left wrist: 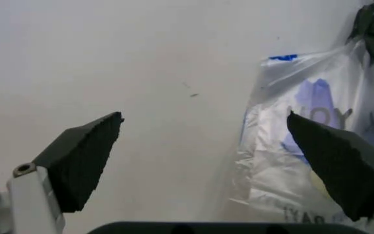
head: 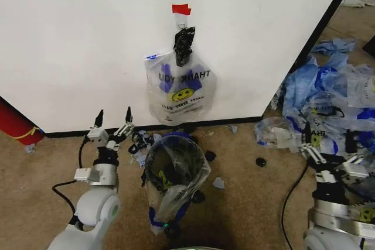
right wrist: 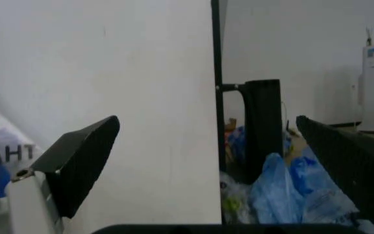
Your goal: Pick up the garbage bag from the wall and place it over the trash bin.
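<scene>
The garbage bag (head: 179, 89), see-through with blue handles, a yellow smiley and "THANK YOU" lettering, hangs on the white wall (head: 76, 45) under a piece of red tape (head: 181, 9). A small black bag (head: 183, 45) hangs in front of its top. On the carpet below stands the round black mesh trash bin (head: 173, 171), with clear plastic draped on it. My left gripper (head: 114, 115) is open, low and left of the bag, facing the wall. In the left wrist view the left gripper (left wrist: 203, 117) has the garbage bag (left wrist: 271, 161) off to one side. My right gripper (head: 334, 159) is open at the far right.
A red cylinder (head: 14, 124) lies at the wall's left foot. A heap of blue and clear plastic bags (head: 334, 92) covers the floor to the right, past the wall's edge. Small dark scraps (head: 261, 161) litter the carpet around the bin. A black cable (head: 293, 194) runs beside the right arm.
</scene>
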Controlling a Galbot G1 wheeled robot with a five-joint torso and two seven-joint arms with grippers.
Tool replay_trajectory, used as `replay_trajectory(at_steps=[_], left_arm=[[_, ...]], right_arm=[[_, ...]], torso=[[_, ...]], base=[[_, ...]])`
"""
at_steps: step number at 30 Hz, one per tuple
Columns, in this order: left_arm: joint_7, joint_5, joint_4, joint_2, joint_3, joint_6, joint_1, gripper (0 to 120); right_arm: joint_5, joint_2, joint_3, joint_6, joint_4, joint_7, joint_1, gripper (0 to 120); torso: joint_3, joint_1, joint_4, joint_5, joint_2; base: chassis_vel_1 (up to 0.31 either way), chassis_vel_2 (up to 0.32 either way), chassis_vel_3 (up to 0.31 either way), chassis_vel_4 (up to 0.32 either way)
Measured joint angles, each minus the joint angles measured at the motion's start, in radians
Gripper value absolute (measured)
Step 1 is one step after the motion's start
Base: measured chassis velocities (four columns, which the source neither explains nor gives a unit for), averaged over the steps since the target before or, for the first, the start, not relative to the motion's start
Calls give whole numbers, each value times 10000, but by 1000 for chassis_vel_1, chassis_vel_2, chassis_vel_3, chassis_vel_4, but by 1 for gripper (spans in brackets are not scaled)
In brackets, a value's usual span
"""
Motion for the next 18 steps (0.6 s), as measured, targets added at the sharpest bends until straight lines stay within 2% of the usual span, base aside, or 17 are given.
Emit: replay_trajectory(at_steps=[4, 18], left_arm=[[449, -182, 263, 144, -348, -243, -93, 100], [488, -187, 150, 25, -371, -68, -226, 100]], right_arm=[[-76, -38, -254, 13, -441, -93, 431, 100], [-164, -69, -420, -160, -513, -55, 620, 100]], torso=[[0, 0, 0, 2, 0], [0, 1, -1, 1, 0]], base=[[0, 0, 0, 0], [0, 0, 0, 0]])
